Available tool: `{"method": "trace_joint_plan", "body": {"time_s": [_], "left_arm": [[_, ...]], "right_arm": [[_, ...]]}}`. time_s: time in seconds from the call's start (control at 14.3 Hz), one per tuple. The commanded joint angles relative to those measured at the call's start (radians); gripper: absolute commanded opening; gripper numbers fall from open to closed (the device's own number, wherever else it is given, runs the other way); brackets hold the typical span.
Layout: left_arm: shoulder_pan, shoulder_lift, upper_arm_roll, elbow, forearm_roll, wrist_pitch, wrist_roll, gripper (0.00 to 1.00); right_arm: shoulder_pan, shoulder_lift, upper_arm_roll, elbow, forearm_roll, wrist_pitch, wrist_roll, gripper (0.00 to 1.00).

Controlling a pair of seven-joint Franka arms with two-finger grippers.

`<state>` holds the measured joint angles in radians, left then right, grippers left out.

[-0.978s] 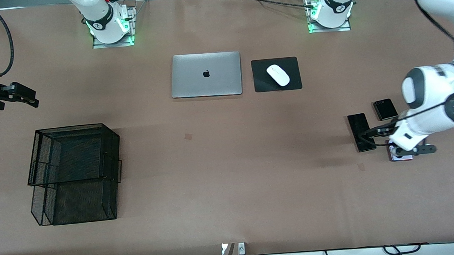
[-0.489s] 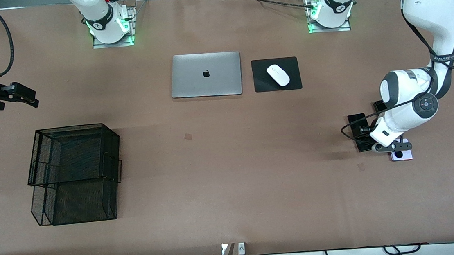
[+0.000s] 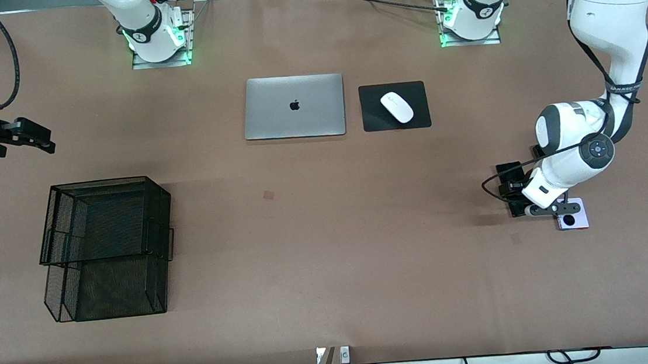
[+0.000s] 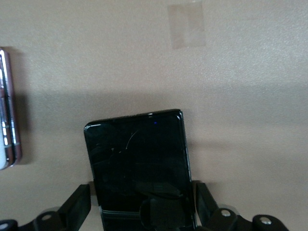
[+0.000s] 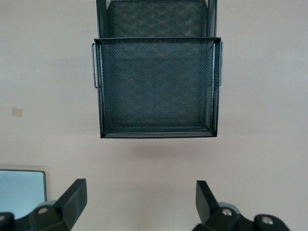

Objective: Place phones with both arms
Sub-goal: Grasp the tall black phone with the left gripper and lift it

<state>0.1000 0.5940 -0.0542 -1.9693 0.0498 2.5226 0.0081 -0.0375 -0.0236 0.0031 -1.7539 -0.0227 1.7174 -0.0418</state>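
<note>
The long slim black phone (image 3: pixel 507 169) lies at the left arm's end of the table. My left gripper (image 3: pixel 544 208) hangs low over it, open. In the left wrist view (image 4: pixel 142 202) its fingers (image 4: pixel 79 204) straddle the phone's (image 4: pixel 137 159) long sides with small gaps. The lavender-white phone (image 3: pixel 573 220) with black circles lies beside it, nearer the front camera; its edge shows in the left wrist view (image 4: pixel 7 120). The black flip phone (image 3: pixel 535 152) is mostly hidden under the left arm. My right gripper (image 3: pixel 32 137) waits open and empty at the right arm's end of the table (image 5: pixel 142 202).
A black wire-mesh two-tier tray (image 3: pixel 107 248) stands at the right arm's end, also in the right wrist view (image 5: pixel 156 86). A closed silver laptop (image 3: pixel 294 107) and a white mouse (image 3: pixel 397 107) on a black pad (image 3: pixel 374 119) lie mid-table near the bases.
My left arm has come down and now sits over the long black phone. The right arm has not moved.
</note>
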Motion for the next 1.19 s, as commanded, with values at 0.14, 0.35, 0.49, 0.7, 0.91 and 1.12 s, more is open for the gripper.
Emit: {"method": "trace_joint_plan", "body": {"time_s": [0.14, 0.35, 0.49, 0.7, 0.91, 1.12], "left_arm": [[0.006, -0.011, -0.006, -0.010, 0.021, 0.007, -0.014, 0.40], [-0.015, -0.063, -0.010, 0.038, 0.022, -0.086, -0.014, 0.38], [-0.029, -0.079, -0.061, 0.126, 0.018, -0.251, -0.019, 0.38], [-0.037, -0.077, -0.195, 0.207, 0.012, -0.392, -0.132, 0.38], [-0.093, 0.004, -0.305, 0.310, 0.013, -0.386, -0.243, 0.38], [-0.270, 0.152, -0.305, 0.497, 0.007, -0.381, -0.317, 0.38]], "right_arm": [[-0.015, -0.012, 0.009, -0.009, 0.009, -0.002, -0.006, 1.00], [-0.018, -0.010, 0.009, -0.009, 0.009, -0.004, -0.007, 1.00], [-0.016, -0.010, 0.009, -0.009, 0.009, -0.004, -0.007, 1.00], [-0.016, -0.010, 0.009, -0.009, 0.012, -0.007, -0.003, 1.00], [-0.013, -0.006, 0.009, -0.009, 0.010, 0.001, 0.002, 1.00], [-0.018, 0.013, 0.009, 0.002, 0.007, 0.004, -0.007, 1.00]]}}
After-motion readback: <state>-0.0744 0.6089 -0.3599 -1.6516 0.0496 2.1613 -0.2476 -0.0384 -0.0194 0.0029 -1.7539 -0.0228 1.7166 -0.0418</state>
